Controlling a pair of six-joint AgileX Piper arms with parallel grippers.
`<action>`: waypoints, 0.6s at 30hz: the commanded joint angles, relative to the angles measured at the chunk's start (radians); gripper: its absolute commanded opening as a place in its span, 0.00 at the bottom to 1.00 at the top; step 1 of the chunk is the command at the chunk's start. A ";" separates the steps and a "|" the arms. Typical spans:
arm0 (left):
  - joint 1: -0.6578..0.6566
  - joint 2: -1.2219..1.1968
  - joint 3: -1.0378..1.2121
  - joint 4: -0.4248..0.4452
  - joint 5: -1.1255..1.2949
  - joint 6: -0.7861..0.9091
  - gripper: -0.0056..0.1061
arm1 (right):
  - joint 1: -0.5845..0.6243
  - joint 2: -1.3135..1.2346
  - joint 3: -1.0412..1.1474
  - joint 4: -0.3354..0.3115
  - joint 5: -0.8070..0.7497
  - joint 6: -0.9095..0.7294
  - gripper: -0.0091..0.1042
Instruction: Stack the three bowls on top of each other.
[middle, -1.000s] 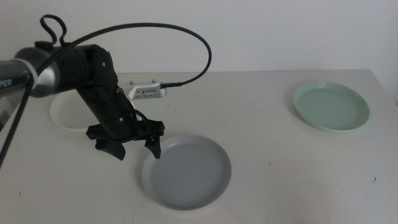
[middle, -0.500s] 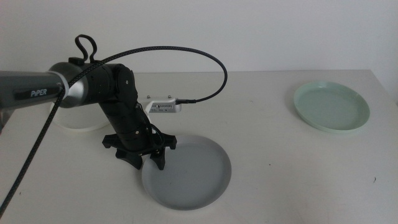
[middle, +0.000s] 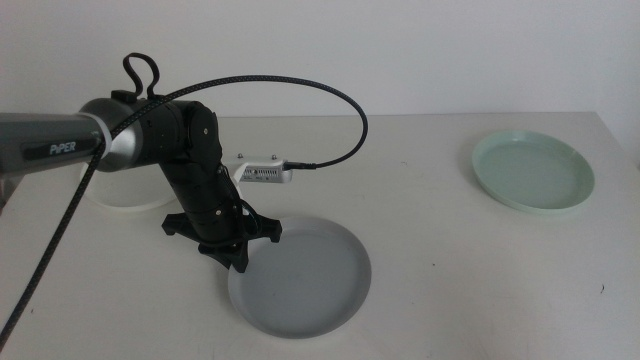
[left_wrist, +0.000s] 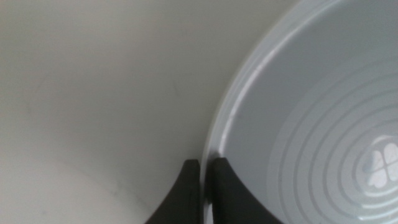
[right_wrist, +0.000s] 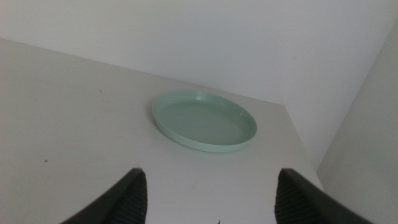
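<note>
The pale grey bowl (middle: 310, 280) lies flat on the table at the front middle. My left gripper (middle: 240, 255) is at its left rim, and in the left wrist view (left_wrist: 205, 165) its jaws are shut on the rim of the grey bowl (left_wrist: 311, 124). The white bowl (middle: 110, 195) lies at the back left, mostly hidden behind the left arm. The mint green bowl (middle: 533, 170) lies at the back right. My right gripper (right_wrist: 211, 177) is open and empty, out of the middle view, with the mint green bowl (right_wrist: 204, 121) some way ahead of it.
The left arm's black cable (middle: 340, 95) loops high over the middle of the table. The table's right edge (middle: 625, 140) runs close to the mint green bowl. Bare tabletop (middle: 430, 200) lies between the grey and green bowls.
The left gripper moved down to the grey bowl's left rim, and its jaws went from wide open to shut on the rim. The bowls have not moved.
</note>
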 joint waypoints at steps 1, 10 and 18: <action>-0.003 -0.070 -0.014 0.024 0.025 -0.011 0.05 | 0.000 -0.027 -0.006 -0.003 -0.070 -0.009 0.54; -0.008 -0.208 -0.037 -0.010 0.038 -0.034 0.05 | 0.000 -0.027 -0.006 -0.003 -0.070 -0.009 0.54; -0.080 -0.204 -0.164 -0.005 0.081 -0.057 0.05 | 0.000 -0.027 -0.006 -0.003 -0.070 -0.009 0.54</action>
